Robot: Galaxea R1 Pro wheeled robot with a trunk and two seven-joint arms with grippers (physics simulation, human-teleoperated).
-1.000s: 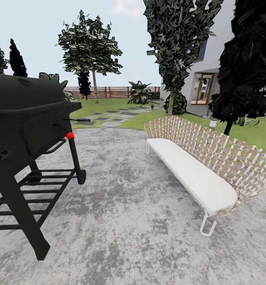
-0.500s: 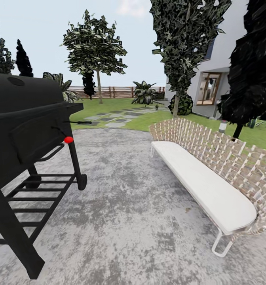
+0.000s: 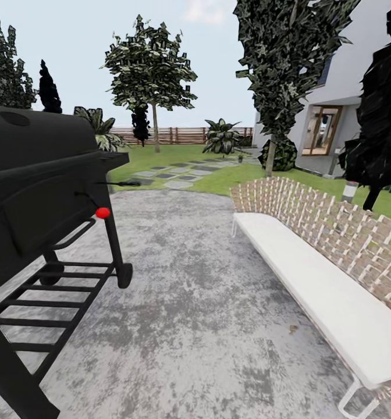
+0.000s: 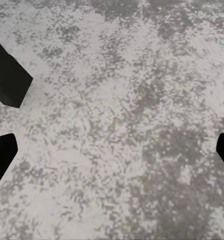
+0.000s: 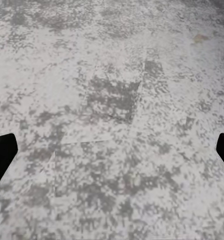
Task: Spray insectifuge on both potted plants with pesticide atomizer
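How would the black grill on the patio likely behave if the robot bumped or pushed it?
The grill looks bulky and probably heavy, so it would likely resist a nudge. A wheel at one leg suggests it could pivot or roll that way. Its body sits high on thin legs, so a hard shove might tip it.

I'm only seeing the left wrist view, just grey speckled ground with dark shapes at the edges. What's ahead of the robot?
Observer: In the head view, a grey patio runs ahead to the garden.
Operator: What's on either side?
Observer: A black grill stands at the left, a white bench with a woven back at the right.
Operator: And further on?
Observer: Stepping stones lead across the grass towards a brown fence.
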